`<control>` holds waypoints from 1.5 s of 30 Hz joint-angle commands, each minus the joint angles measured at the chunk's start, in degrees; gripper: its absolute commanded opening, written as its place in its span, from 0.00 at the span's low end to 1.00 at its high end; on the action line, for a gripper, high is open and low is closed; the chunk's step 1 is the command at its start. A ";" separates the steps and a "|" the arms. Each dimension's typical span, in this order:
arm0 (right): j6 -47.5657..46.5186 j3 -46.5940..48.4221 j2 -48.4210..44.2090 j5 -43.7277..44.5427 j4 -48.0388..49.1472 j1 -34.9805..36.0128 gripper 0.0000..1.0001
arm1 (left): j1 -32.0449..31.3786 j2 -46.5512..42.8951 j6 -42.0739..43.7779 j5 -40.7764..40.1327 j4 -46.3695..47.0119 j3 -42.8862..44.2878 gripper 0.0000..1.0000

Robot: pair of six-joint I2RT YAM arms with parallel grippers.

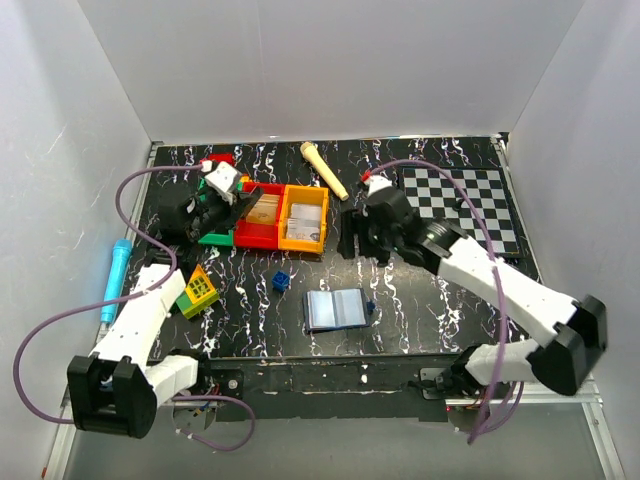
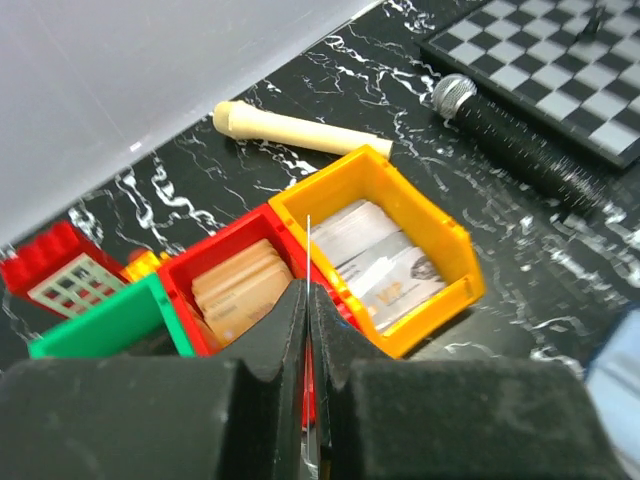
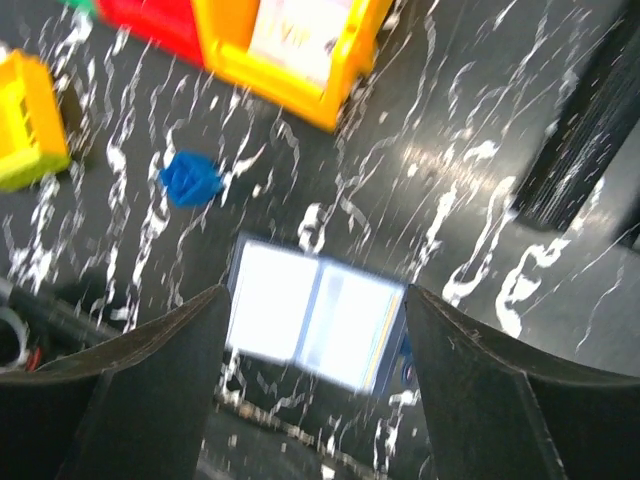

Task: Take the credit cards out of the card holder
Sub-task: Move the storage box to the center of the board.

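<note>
The card holder [image 1: 337,309] lies open on the black marbled table near the front, its light blue-grey inside facing up. In the right wrist view it [image 3: 300,315] shows blurred, below and between my right gripper's [image 3: 315,292] wide-open, empty jaws. That gripper [image 1: 352,240] hovers behind the holder. My left gripper [image 2: 308,292] is shut on a thin credit card [image 2: 308,245] seen edge-on, held above the wall between the red bin [image 2: 190,270] of tan cards and the orange bin [image 2: 440,300] of grey cards. In the top view it [image 1: 236,203] sits at the red bin's [image 1: 256,237] left.
A green bin [image 2: 100,325], a red toy building [image 2: 55,265], a cream toy microphone and a checkerboard [image 1: 462,205] lie at the back. A black microphone [image 2: 520,145] lies by the board. A small blue block [image 1: 282,281], a yellow toy [image 1: 197,290] and a blue toy microphone lie front left.
</note>
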 commanded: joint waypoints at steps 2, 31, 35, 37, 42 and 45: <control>-0.06 11.96 13.10 7.99 0.26 -2.83 0.79 | -0.73 -6.04 -20.42 -7.41 -7.89 2.30 0.00; -0.85 43.70 51.89 1.57 -10.55 -8.20 0.57 | -2.49 -10.88 -28.80 -14.99 -16.52 0.55 0.00; -0.85 43.27 52.77 1.13 -10.72 -8.99 0.53 | -2.67 -10.53 -28.53 -14.99 -16.78 0.55 0.00; -0.67 42.83 53.03 0.86 -10.90 -9.25 0.50 | -2.75 -10.35 -28.36 -14.90 -16.95 0.55 0.00; -0.06 39.93 51.72 0.51 -9.85 -10.31 0.40 | -3.02 -10.35 -27.65 -15.51 -17.22 0.55 0.00; 0.38 37.56 49.96 0.68 -9.06 -11.01 0.34 | -3.11 -10.35 -27.39 -15.60 -17.22 0.46 0.00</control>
